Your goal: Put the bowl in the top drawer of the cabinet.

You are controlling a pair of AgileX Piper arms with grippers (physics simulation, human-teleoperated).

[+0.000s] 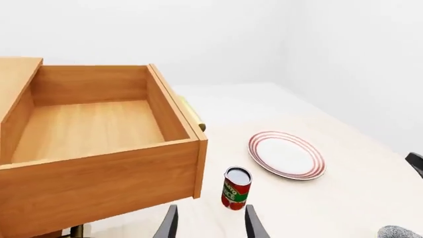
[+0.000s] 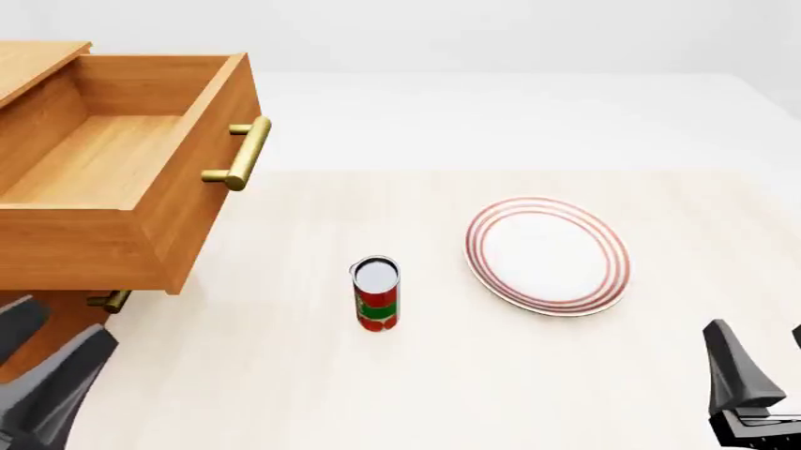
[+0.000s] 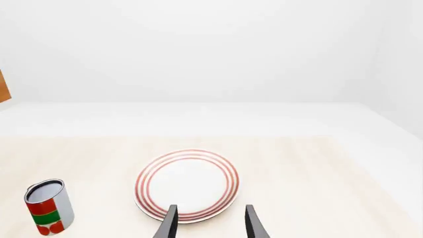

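Note:
The cabinet (image 2: 32, 66) stands at the left with its top drawer (image 2: 119, 164) pulled out, and the drawer (image 1: 86, 129) is empty inside. A grey-flecked rounded edge (image 1: 398, 231) peeks into the corner of the left wrist view. It looks like the bowl, almost wholly cut off, and the other views do not show the bowl. My left gripper (image 1: 210, 225) is open near the drawer's front corner, holding nothing, and shows again (image 2: 51, 356) in the front view. My right gripper (image 3: 210, 225) is open and empty just short of the plate, low right (image 2: 763, 361) in the front view.
A red and green can (image 2: 375, 295) stands upright mid-table. A flat white plate with red rings (image 2: 547, 255) lies to its right. The top drawer's brass bar handle (image 2: 244, 155) juts toward the table's middle. A lower brass handle (image 2: 113, 300) shows beneath the open drawer.

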